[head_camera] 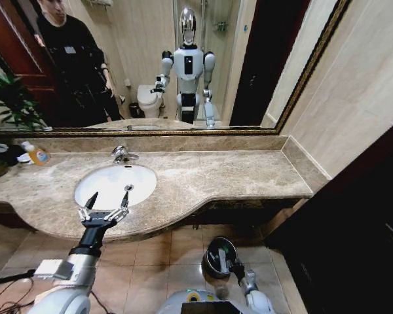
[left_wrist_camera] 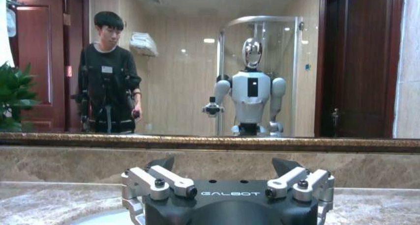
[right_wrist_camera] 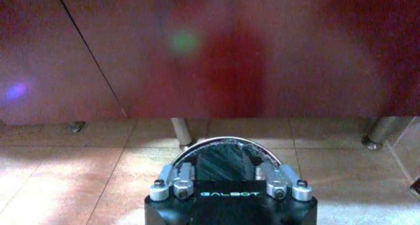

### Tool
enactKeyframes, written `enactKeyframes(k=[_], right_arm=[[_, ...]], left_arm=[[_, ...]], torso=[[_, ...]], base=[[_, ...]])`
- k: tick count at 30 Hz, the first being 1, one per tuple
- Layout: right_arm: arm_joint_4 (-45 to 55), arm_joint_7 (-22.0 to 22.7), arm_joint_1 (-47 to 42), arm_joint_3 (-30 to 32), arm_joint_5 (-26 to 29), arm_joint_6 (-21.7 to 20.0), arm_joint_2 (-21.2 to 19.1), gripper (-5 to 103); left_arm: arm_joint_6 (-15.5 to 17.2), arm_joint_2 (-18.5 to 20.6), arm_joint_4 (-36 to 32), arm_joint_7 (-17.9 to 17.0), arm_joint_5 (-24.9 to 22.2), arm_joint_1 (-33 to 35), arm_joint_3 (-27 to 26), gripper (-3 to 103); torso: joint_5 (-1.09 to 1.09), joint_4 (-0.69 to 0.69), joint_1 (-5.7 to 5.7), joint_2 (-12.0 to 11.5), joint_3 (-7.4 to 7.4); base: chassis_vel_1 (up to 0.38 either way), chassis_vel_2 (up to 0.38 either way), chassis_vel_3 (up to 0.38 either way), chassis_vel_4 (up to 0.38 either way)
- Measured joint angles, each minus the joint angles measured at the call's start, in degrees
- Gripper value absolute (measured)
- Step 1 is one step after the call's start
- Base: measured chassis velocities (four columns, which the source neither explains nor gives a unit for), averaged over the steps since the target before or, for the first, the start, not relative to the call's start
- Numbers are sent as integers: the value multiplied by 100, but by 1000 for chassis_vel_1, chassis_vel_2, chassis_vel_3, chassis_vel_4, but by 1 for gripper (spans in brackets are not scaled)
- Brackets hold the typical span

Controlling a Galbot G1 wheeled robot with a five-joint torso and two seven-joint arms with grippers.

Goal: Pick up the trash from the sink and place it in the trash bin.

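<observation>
Left tool (head_camera: 109, 198): raised above the near rim of the sink (head_camera: 92, 199), fingers spread wide apart, nothing between them; fingertips point away from the robot toward the mirror (head_camera: 249, 59). Sink: white oval basin set in the beige-brown marble bench (head_camera: 229, 173), long axis running left to right along the bench, chrome faucet (head_camera: 122, 154) at its far edge; no trash can be made out in the visible part of the basin. Right tool (head_camera: 236, 267): low beside the robot's base, near the floor, partly open and opening at the trash bin (head_camera: 217, 254), its fingers over the shiny metal rim (right_wrist_camera: 226, 144) on the side nearest the robot. Trash bin: small, round, dark, standing on the tiled floor (head_camera: 183, 252) in front of the bench, mouth facing up toward the head camera. Orange bottle (head_camera: 36, 154): standing on the bench, far left, well apart from the sink.
</observation>
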Motion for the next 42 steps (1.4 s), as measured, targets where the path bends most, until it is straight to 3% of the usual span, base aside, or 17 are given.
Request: enactKeyframes(k=[8,14,17,30,33,38,42], right_arm=[[126,79,-47,-6,2,0,38,68],[269,72,-133,-13,71,-5,65,95],[322,72,-158,-13,96,-13,86,99],[659,73,-318,-17,136,-155,144,100],[1521,-31,-710,-66,712,-605,82,100],[2364,-147,-1075,23,1286,-594,-94,100],[3474,27,-1468,73,1738,-525,-301,100]], left_arm=[[0,0,0,0,0,0,0,100],[0,0,0,0,0,0,0,100],[0,0,0,0,0,0,0,100],[0,0,0,0,0,0,0,100],[0,0,0,0,0,0,0,100],[0,0,0,0,0,0,0,100],[0,0,0,0,0,0,0,100]], torso=[[0,0,0,0,0],[0,0,0,0,0],[0,0,0,0,0],[1,0,0,0,0],[1,0,0,0,0],[1,0,0,0,0],[2,0,0,0,0]], base=[[0,0,0,0],[0,0,0,0],[0,0,0,0],[0,0,0,0],[0,0,0,0],[0,0,0,0],[0,0,0,0]])
